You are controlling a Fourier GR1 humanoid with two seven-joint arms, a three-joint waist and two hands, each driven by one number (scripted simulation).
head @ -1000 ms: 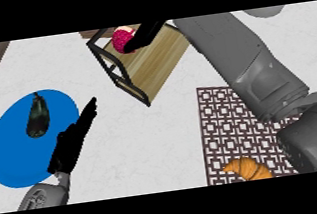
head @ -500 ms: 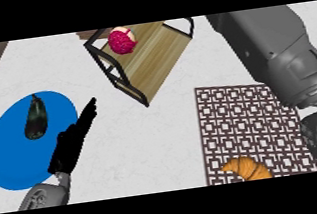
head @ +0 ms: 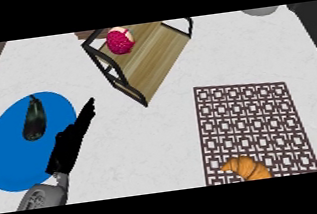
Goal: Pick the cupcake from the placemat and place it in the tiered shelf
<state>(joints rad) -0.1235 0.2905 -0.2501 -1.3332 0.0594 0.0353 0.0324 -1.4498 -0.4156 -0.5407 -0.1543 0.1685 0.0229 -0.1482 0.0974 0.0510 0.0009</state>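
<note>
The pink-frosted cupcake sits on the wooden board of the black-framed tiered shelf at the upper middle of the frame, off the brown lattice placemat at lower right. It lies near the board's far corner, so I judge a knock to the frame could roll it off. The right hand does not show. The black left hand rests released, fingers straight, at lower left by the blue round plate.
</note>
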